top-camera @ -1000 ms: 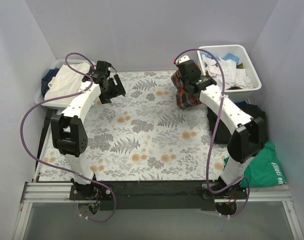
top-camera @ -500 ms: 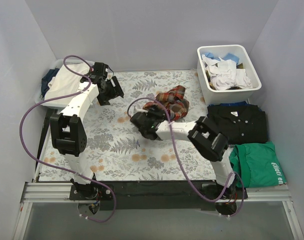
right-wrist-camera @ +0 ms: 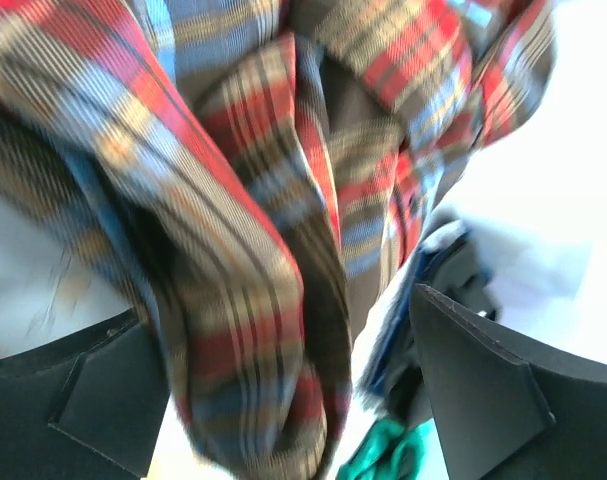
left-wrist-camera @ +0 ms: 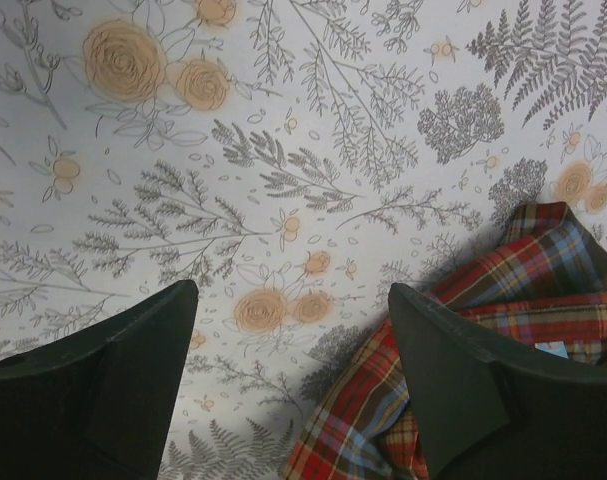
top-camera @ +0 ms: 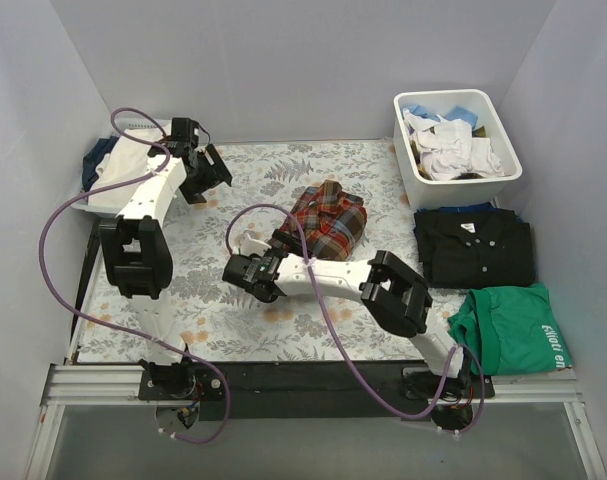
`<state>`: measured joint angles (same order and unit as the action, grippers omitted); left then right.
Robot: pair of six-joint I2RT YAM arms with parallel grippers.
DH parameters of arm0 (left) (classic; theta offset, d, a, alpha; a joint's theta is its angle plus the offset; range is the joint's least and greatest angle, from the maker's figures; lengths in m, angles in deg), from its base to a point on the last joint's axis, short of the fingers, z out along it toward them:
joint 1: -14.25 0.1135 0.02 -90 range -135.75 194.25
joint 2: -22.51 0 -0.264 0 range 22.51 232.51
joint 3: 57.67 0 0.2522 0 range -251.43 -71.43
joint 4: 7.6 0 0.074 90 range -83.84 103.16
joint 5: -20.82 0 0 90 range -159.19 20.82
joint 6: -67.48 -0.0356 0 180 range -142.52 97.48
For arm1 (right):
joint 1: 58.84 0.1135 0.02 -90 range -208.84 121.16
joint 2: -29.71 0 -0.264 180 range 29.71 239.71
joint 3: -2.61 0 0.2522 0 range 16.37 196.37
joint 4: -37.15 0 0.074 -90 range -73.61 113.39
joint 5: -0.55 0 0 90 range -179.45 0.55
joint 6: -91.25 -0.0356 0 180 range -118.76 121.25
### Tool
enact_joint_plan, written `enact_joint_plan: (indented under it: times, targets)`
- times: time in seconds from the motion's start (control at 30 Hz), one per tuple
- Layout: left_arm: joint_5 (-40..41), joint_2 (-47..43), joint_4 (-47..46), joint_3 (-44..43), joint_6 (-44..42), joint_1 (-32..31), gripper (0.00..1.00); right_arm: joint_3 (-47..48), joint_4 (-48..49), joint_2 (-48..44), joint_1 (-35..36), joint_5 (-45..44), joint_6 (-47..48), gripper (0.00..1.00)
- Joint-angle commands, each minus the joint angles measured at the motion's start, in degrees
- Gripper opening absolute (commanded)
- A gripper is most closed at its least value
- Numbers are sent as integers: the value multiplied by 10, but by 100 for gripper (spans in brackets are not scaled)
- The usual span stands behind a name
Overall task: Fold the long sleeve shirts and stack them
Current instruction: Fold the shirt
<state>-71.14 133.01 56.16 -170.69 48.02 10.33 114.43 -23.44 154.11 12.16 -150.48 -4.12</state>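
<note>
A red, brown, blue and yellow plaid long sleeve shirt lies crumpled on the floral table, back of centre. A black long sleeve shirt lies folded at the right. My right gripper reaches across to the left of the plaid shirt and is open. In the right wrist view the blurred plaid cloth fills the space ahead of the right gripper, loose between wide-apart fingers. My left gripper hovers open at the back left. In its wrist view the left gripper frames bare tablecloth, with plaid cloth at lower right.
A white bin full of white and blue clothes stands at the back right. A green shirt lies at the near right. Another pile of white and blue clothes sits in a bin at the back left.
My right arm swung from beside the white bin across to the middle left, carrying the plaid shirt, then opened and let it drop on the table. The left gripper shifted slightly back and left.
</note>
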Motion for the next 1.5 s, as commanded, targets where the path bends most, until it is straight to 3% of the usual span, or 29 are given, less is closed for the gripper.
enact_joint_plan:
  times: [0.0,0.3,0.4,0.57,0.7,0.77,1.03,1.3,1.47]
  targets:
    - [3,25,18,-55,3,3,77,3,-101,-91,8,88,-121,98]
    - [-9,25,15,-62,6,14,77,-35,-42,-246,2,163,-85,99]
    - [-45,16,-2,-42,-7,13,77,-53,-12,-279,-40,235,-92,98]
    - [-174,-49,-53,50,-40,-4,76,-87,-9,-269,-216,435,-138,88]
    - [-261,-99,-117,155,-56,-53,77,-53,-1,-233,-264,467,-96,88]
    - [-274,-106,-125,163,-59,-86,77,-30,-4,-213,-286,505,-96,88]
    - [-336,-74,-159,141,-1,-129,79,-31,13,-170,-407,676,-164,77]
    - [-317,8,-146,71,57,-141,79,-30,24,-161,-428,678,-155,76]
    - [-297,81,-70,0,72,-147,79,-16,24,-159,-438,675,-149,75]
